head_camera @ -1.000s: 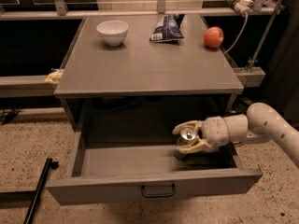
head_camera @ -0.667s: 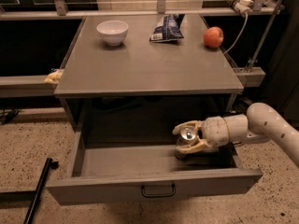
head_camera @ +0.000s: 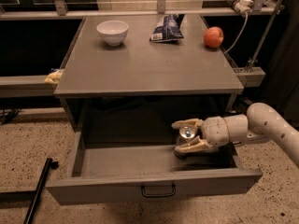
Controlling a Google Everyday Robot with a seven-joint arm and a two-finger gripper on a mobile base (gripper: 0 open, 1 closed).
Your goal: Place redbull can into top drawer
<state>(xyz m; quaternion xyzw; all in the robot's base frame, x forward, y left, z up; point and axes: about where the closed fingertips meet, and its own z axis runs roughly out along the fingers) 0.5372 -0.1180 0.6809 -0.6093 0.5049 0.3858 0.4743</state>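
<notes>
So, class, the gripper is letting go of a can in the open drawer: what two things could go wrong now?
The redbull can looks tilted in the gripper, so once released it may roll across the top drawer. The arm crosses the drawer's right wall under the table; pulling out could bump either.

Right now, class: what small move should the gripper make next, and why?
Probably finish opening, then back away. The gripper is opening around the can, inside the open drawer at its right side. The can seems to rest on the drawer floor, so letting go fully before backing away seems safest.
</notes>
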